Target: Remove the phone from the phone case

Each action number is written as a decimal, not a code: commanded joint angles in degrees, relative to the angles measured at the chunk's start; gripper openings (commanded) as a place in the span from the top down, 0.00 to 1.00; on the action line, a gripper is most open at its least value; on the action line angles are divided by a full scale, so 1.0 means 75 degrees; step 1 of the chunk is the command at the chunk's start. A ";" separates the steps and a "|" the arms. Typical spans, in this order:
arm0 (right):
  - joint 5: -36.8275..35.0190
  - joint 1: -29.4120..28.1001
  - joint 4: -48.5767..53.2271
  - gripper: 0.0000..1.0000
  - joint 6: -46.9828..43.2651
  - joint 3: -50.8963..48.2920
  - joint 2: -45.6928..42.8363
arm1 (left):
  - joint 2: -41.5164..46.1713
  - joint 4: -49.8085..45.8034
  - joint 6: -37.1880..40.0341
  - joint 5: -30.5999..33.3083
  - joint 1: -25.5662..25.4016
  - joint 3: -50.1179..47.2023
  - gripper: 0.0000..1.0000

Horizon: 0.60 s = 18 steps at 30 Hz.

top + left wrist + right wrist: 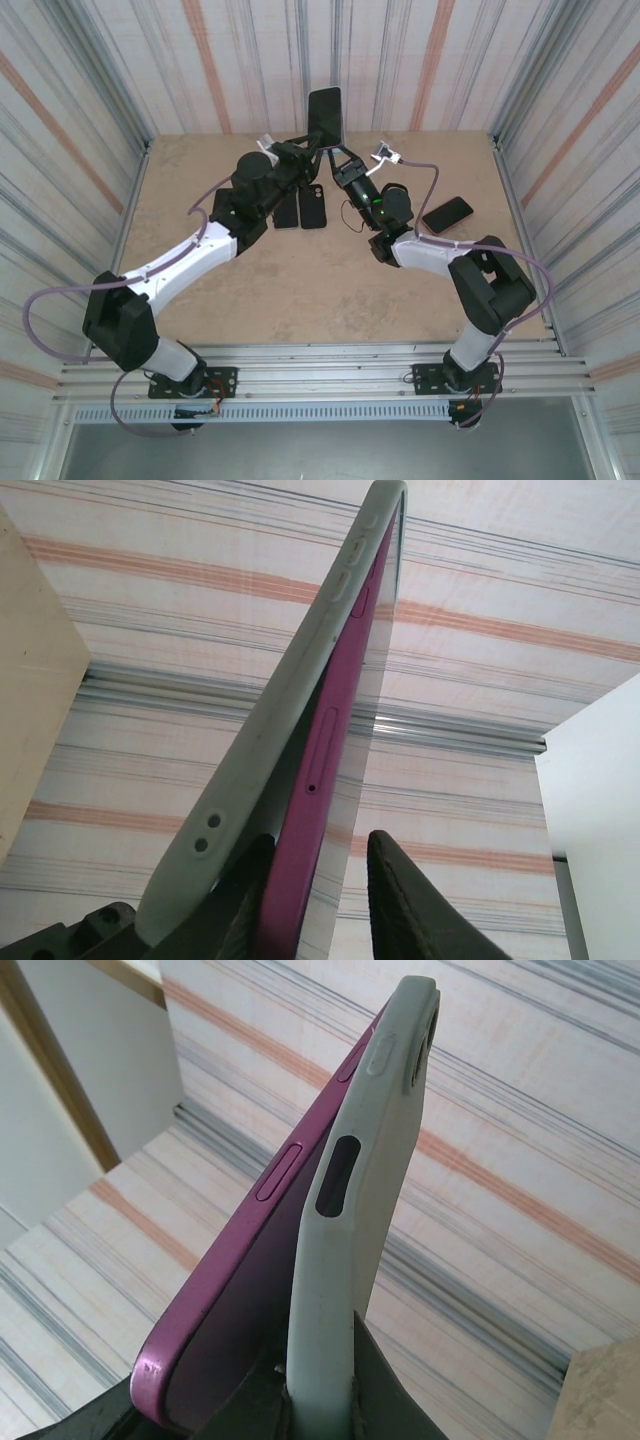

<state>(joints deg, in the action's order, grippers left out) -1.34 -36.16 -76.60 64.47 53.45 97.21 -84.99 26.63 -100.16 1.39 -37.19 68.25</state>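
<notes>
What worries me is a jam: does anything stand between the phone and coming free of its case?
No outside object visibly does. The lower end of the phone stands clear of the phone case; only the case's upper end wraps it.

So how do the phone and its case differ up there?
The phone is glossy magenta; the case is matte grey-green. The phone looks straight, while the case is peeled away from it along one side. The left claw is closing on the phone; the right claw pinches the case. Both are held up in the air, meeting at the far end.
</notes>
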 commanded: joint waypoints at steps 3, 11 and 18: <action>-0.0099 -0.0132 -0.0516 1.00 0.0203 0.0285 0.0137 | -0.0015 0.0585 0.0048 0.0081 0.0029 0.0450 0.84; -0.0464 -0.0147 0.0295 0.99 0.0161 0.0139 -0.0040 | 0.0087 0.0671 0.0045 -0.0073 0.0037 0.0299 0.95; -0.1535 -0.0135 0.2616 0.98 0.0096 -0.0049 -0.0649 | 0.0391 0.0494 0.0339 -0.0185 -0.0049 0.0115 0.96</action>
<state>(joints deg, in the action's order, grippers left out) -7.92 -36.58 -64.55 65.52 53.36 95.88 -85.30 27.94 -100.12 0.91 -37.15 68.88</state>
